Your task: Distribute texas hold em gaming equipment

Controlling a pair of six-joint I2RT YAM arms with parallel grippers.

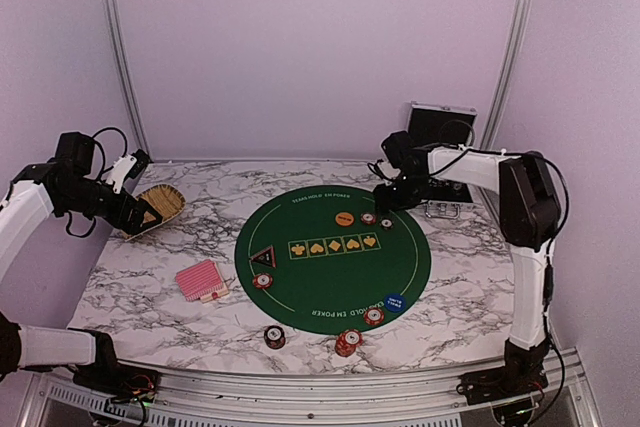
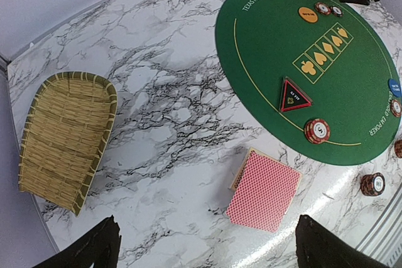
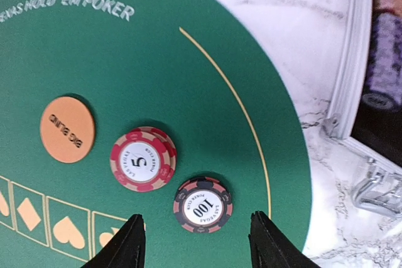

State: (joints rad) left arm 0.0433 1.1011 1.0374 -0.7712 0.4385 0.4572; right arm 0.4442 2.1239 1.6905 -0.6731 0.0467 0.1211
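Observation:
A green round poker mat carries an orange disc, a red "5" chip stack and a black-and-red "100" chip. My right gripper hovers open just behind the 100 chip, which lies free on the mat. A black triangular marker, a red chip stack and a blue disc also sit on the mat. The pink-backed cards lie on the marble. Over the table's left side my left gripper hangs wide open and holds nothing.
A woven straw basket lies at the left, below the left arm. The silver case stands open at the back right, its rim close to the right gripper. Two chip stacks rest on marble by the near edge.

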